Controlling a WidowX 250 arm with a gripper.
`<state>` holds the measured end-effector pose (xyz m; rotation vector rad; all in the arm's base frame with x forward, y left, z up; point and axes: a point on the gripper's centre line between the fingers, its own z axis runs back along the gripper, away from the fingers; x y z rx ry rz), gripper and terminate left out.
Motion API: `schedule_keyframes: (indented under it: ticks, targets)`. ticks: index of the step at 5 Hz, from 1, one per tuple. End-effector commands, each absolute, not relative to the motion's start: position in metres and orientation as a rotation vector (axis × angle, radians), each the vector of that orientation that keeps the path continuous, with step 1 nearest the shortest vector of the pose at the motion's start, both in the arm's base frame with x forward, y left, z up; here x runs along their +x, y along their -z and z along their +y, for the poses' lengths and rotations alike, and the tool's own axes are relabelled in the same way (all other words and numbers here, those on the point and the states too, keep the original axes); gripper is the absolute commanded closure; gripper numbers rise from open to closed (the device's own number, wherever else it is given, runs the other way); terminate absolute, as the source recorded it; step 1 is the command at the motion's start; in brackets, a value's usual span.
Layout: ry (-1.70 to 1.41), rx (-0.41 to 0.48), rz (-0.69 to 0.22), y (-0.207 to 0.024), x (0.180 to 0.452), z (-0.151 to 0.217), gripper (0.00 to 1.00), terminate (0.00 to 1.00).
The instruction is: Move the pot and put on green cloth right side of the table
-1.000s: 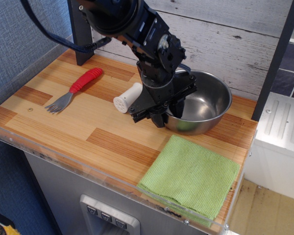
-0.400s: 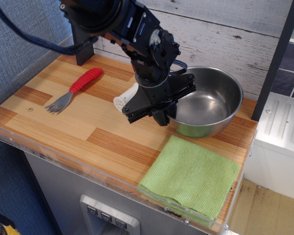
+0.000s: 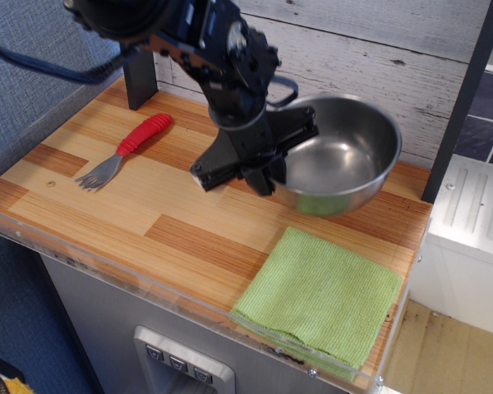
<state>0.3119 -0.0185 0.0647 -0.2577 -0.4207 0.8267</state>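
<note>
The pot (image 3: 345, 156), a shiny steel bowl, hangs tilted a little above the table (image 3: 148, 217) at the back right. My gripper (image 3: 273, 171) is shut on the pot's left rim, one finger inside and one outside. The green cloth (image 3: 320, 300) lies flat at the front right corner of the table, in front of and below the pot, with a strip of bare wood between them. The black arm reaches in from the upper left.
A fork with a red handle (image 3: 125, 151) lies at the left of the table. A black post (image 3: 140, 78) stands at the back left and a dark upright (image 3: 464, 98) at the right. White plank wall behind; clear plastic edge along the front.
The pot has come up off the table and tilted, held by its left rim. The arm has risen and shifted slightly left, and now hides the white shaker.
</note>
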Motion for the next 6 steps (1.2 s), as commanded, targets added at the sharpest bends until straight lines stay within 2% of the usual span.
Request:
schedule_keyframes:
  ticks: [1, 3, 4, 6]
  targets:
    - [-0.723, -0.305, -0.484, -0.094, 0.299, -0.011, 1.0, 0.0]
    - [-0.599, -0.286, -0.471, -0.09, 0.273, -0.025, 1.0, 0.0]
    - [-0.511, -0.265, -0.46, -0.081, 0.262, -0.034, 1.0, 0.0]
    - [-0.378, -0.156, -0.409, -0.056, 0.24, -0.04, 1.0, 0.0]
